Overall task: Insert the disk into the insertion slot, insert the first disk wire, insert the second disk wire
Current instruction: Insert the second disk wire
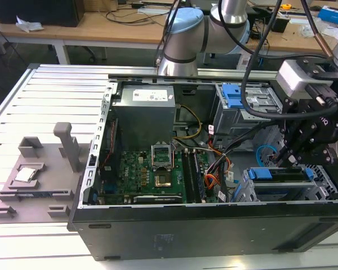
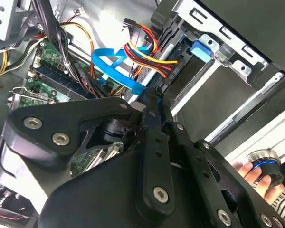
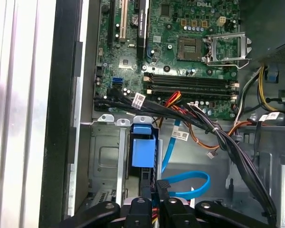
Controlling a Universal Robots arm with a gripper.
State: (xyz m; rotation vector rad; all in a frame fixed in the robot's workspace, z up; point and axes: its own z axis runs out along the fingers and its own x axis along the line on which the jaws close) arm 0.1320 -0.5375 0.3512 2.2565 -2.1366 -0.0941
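Note:
The disk [image 1: 279,175] in its blue carrier [image 3: 143,149] sits inside the insertion slot [image 1: 322,190], the grey metal cage [image 3: 104,156] at the case's front on the exterior view's right. My gripper [image 1: 286,158] hangs low just behind the disk. In both wrist views its black fingers [image 2: 152,123] stand close together, gripper [image 3: 155,191], pinched on the end of a blue disk wire [image 2: 115,64] [image 3: 187,184]. A red, yellow and black wire bundle [image 2: 149,53] runs to the disk's rear beside the fingertips.
The open computer case holds a motherboard [image 1: 158,169], a power supply [image 1: 143,115] and a taller cage with a blue latch [image 1: 235,95]. Black cable bundles [image 3: 228,142] cross beside the gripper. A grey fixture [image 1: 39,169] lies on the slatted table. A person's hand [image 2: 256,175] shows beside the case.

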